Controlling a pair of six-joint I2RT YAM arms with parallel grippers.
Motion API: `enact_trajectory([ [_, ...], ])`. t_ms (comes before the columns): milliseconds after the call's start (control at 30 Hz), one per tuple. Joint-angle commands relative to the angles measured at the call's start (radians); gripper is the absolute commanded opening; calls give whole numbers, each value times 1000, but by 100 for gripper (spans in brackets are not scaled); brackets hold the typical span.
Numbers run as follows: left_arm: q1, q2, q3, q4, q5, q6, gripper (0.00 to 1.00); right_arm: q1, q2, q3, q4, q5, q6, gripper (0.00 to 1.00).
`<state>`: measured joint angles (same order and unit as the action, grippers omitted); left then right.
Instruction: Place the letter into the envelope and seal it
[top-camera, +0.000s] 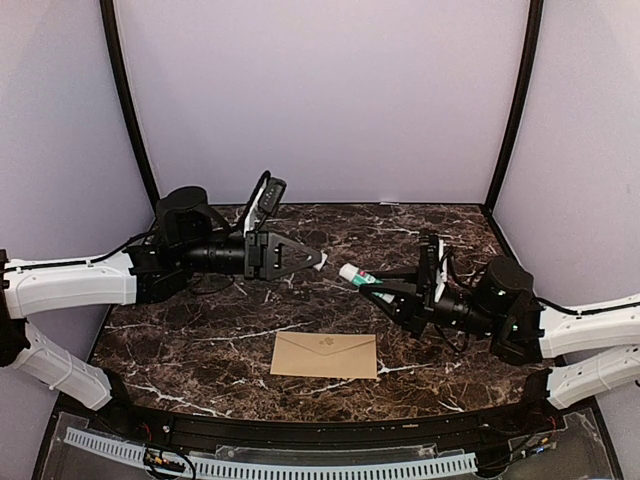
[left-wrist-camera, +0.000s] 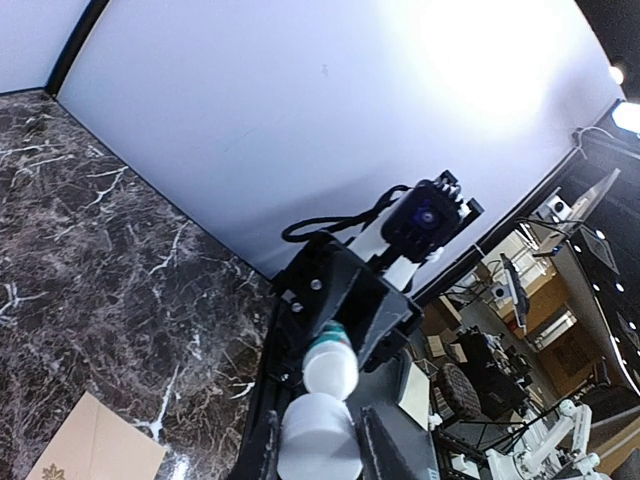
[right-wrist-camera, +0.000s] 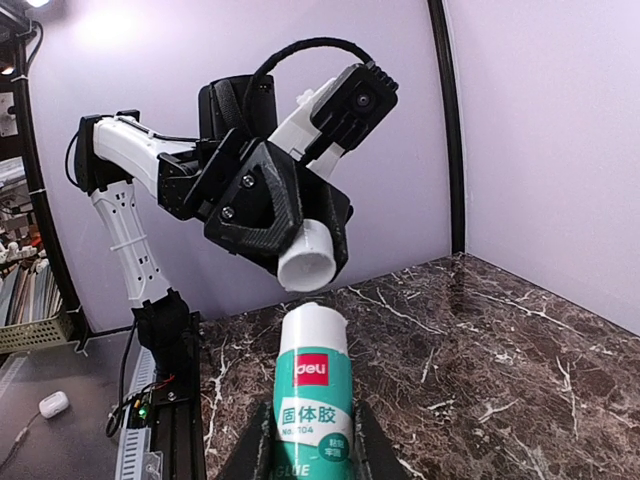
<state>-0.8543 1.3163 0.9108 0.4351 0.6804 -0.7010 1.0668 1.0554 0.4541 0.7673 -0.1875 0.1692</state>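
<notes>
Dark marbled surface (top-camera: 200, 340) under lilac walls (top-camera: 320, 100), and nearest us the envelope (top-camera: 325, 355) lies flat at front centre. It's kraft brown, its pointed flap is down, and there's a small mark at the tip. It looks light, thin and easily creased, so I'd pin a corner and lift by an edge. The letter doesn't show; whether it's inside, can't tell. Further back, in mid-air, the right claw (top-camera: 390, 292) is clamped on a green-and-white glue stick (right-wrist-camera: 312, 385). The left claw (top-camera: 318, 262) pinches the white cap (left-wrist-camera: 318, 440), just apart from the stick.
</notes>
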Motion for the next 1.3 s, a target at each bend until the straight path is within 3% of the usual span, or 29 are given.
enact_trajectory([
  [0,6,-6,15,135,108,-67,14,-3,27,47,50,-23,-1,0],
  [933,2,61,33,178,129,-97,19,-4,87,108,50,-43,7,0],
  [1267,-8,67,33,208,148,-116,25,-3,92,111,57,-39,4,0],
])
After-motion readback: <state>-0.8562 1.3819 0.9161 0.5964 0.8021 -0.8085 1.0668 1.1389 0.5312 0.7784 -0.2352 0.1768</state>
